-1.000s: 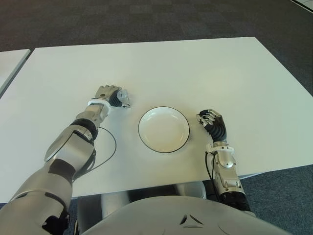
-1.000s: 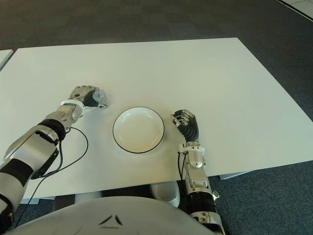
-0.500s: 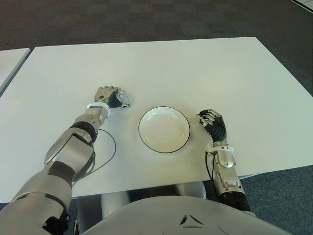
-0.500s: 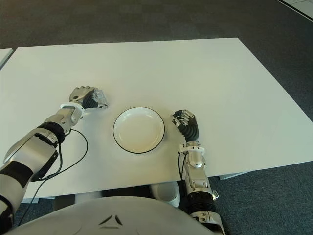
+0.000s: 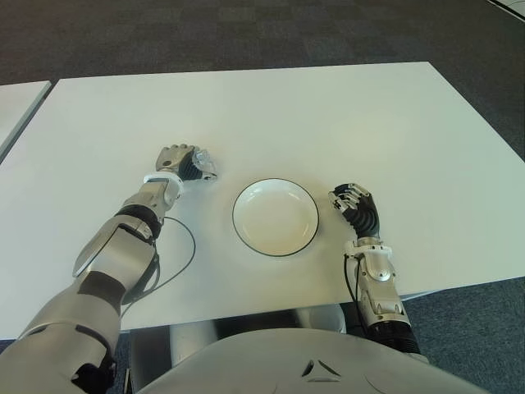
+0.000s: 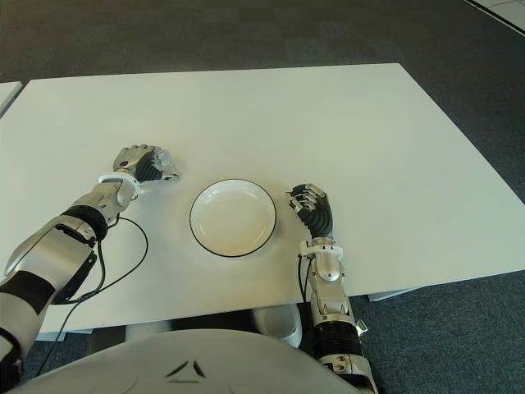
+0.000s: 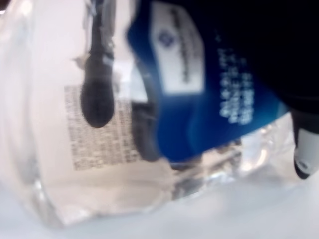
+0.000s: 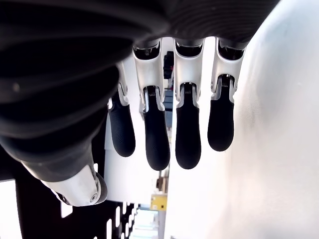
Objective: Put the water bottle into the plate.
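Drawn slightly back, left hand (image 5: 179, 159) clasps water bottle (image 5: 204, 163).

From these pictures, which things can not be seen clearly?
- Water bottle: in the eye views the left hand covers most of it; upright or lying, unclear.
- Bottle label: print blurred in the left wrist view.

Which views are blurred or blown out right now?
Left wrist view: water bottle fills the frame in the left hand, soft, label text unreadable. Right wrist view: right hand backlit, background blown out. Eye views: even light, plate and table sharp.
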Controlling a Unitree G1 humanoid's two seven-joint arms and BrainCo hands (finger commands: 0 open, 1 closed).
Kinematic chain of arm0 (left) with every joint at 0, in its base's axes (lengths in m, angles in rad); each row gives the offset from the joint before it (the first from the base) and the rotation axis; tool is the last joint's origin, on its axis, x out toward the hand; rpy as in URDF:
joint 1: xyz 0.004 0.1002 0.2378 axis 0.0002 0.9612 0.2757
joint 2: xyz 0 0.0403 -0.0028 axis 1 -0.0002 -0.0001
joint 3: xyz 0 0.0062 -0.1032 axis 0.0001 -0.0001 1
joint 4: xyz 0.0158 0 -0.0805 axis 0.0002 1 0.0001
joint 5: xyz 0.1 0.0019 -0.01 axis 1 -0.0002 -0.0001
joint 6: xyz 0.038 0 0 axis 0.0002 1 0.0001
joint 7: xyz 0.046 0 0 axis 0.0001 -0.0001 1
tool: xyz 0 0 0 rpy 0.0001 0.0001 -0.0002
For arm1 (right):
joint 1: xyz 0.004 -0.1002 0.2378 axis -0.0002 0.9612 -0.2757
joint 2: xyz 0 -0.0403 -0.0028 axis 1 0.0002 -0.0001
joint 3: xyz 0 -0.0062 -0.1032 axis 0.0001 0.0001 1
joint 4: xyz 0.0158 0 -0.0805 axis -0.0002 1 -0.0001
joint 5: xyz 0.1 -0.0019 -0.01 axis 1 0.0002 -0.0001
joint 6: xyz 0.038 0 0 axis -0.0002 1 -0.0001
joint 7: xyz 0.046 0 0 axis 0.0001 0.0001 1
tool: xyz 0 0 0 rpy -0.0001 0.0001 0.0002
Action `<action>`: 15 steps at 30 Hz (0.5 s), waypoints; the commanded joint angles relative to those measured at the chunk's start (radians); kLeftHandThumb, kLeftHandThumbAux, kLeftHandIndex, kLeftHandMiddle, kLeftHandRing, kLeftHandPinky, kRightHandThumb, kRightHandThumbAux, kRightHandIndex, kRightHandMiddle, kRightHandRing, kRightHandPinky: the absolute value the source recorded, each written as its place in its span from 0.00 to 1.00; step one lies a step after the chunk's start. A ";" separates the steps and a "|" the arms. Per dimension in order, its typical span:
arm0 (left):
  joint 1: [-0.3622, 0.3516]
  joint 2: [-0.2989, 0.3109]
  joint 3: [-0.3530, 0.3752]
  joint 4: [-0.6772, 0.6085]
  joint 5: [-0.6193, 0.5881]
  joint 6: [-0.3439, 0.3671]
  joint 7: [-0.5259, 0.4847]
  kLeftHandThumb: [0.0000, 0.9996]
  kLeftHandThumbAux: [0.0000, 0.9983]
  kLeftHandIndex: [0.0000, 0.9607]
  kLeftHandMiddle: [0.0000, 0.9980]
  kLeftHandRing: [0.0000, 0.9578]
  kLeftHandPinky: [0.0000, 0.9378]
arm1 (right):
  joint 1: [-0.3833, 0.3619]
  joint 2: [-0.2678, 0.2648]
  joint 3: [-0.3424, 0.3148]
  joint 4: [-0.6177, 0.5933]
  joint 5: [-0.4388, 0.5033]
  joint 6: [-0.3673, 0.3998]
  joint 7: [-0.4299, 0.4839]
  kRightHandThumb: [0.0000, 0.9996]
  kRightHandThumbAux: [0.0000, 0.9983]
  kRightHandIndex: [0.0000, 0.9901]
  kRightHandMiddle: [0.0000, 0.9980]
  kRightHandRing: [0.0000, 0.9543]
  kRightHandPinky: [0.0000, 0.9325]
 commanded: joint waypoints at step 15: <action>0.029 -0.016 0.029 0.006 -0.014 -0.047 -0.018 0.85 0.67 0.41 0.54 0.90 0.87 | -0.003 0.011 0.003 0.012 0.008 0.007 -0.003 0.71 0.73 0.43 0.50 0.54 0.55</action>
